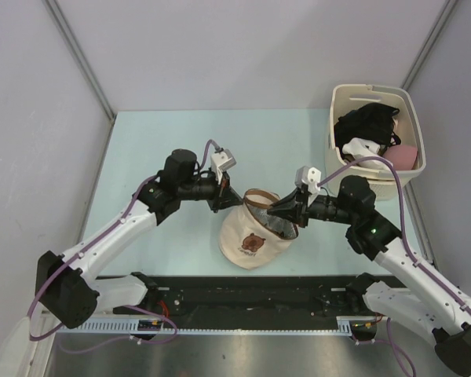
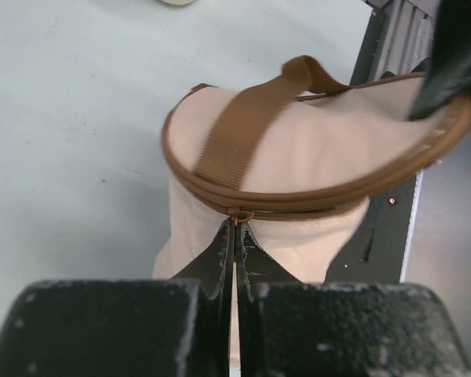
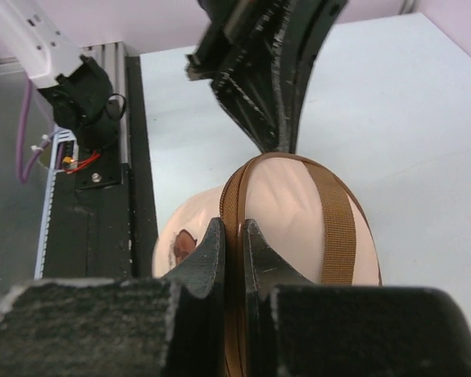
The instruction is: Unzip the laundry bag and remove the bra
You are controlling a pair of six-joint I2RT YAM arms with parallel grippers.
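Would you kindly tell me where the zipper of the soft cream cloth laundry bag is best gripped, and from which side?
Pinch the small brown zipper pull on the brown rim trim, on the side of the laundry bag facing the left arm. Come from that side, since the pull hangs outward there; the left pincer looks shut on it, while the right pincer clamps the opposite rim.

Robot lab test cell, not a home: left arm [image 1: 114, 230] & right arm [image 1: 412, 263] bolted to a black alu rail [image 1: 251, 287] at the edge of a pale teal table [image 1: 141, 149], boxed in by plain grey partition panels [image 1: 243, 47] w/ metal strips. Purple cables [image 1: 361, 159] run exposed along the arms. Household stuff on the table is just a laundry bag [image 1: 247, 236] + plastic basket [image 1: 373, 89] of clothes.
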